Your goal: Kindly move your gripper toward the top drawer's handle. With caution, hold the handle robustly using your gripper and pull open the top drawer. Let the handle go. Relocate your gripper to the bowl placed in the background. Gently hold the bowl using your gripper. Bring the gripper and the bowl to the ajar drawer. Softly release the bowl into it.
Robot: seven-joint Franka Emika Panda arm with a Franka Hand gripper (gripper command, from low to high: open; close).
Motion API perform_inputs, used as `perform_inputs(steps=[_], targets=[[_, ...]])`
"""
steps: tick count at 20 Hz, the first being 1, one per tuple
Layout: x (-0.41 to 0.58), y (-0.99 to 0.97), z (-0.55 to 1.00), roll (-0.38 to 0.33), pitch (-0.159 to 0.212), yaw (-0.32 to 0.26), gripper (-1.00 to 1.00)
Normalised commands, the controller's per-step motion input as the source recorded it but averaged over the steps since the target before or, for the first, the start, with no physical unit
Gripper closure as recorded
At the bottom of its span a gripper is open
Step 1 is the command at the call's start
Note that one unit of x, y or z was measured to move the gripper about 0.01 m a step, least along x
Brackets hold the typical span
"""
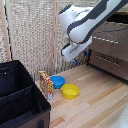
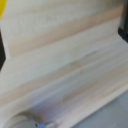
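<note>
Top drawer (image 1: 111,41) shut, handle (image 1: 106,40) just right of the end effector (image 1: 76,51) in exterior view. End effector state: open. Blue bowl (image 1: 57,81) on table (image 1: 95,100) below it, touching yellow bowl (image 1: 70,91).

I see a pale woven screen (image 1: 30,35) behind a light wood plank tabletop (image 1: 95,100). Dark brown dresser (image 1: 111,52) at the exterior view's right. Lighting soft, even.

Bowl (image 1: 58,81) just behind second bowl (image 1: 70,91), carton (image 1: 46,85) beside both, dresser (image 1: 111,50) at exterior view's right.
</note>
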Motion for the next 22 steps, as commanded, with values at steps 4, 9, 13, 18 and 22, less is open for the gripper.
perform_inputs(steps=[4, 9, 13, 18, 22], targets=[[0.698, 0.00, -0.18, 0.292, 0.021, -0.135, -1.00], [0.301, 0.00, -0.18, 0.198, 0.000, -0.278, -1.00], [0.256, 0.00, -0.15, 0.165, -0.004, -0.294, -1.00], [0.298, -0.02, -0.14, 0.096, -0.063, -0.296, -1.00], [0.372, -0.10, -0.11, 0.034, -0.078, -0.293, -1.00]])
